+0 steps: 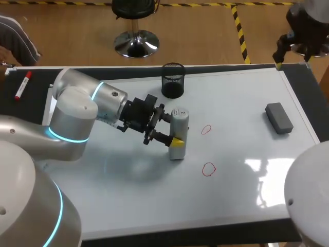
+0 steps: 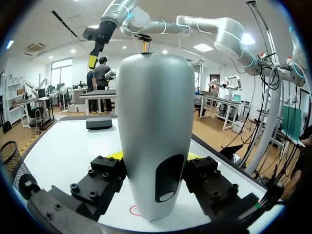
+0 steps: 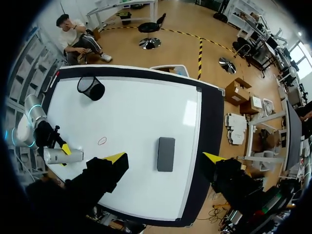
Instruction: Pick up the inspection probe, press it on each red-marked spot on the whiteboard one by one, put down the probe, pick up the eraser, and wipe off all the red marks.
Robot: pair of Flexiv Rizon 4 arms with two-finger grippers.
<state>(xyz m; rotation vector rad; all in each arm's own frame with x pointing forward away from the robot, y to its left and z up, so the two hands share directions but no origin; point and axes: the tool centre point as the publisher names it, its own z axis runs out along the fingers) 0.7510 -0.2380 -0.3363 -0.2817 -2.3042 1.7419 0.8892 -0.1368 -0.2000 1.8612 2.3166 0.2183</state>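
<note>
Clad in smooth silver-grey housings along left arm (image 1: 77, 110), ringed with glowing cyan bands (image 1: 67, 136) at joints. Fitted with black block-shaped left hand (image 1: 176, 128), studded with round black screws (image 2: 91, 171), tipped bright yellow.

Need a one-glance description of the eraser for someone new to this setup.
Start from the whiteboard covering the table. Near its right edge, far from the upright silver probe and the black mesh cup, lies the eraser. It is the only flat, dark grey block, lying alone.
</note>
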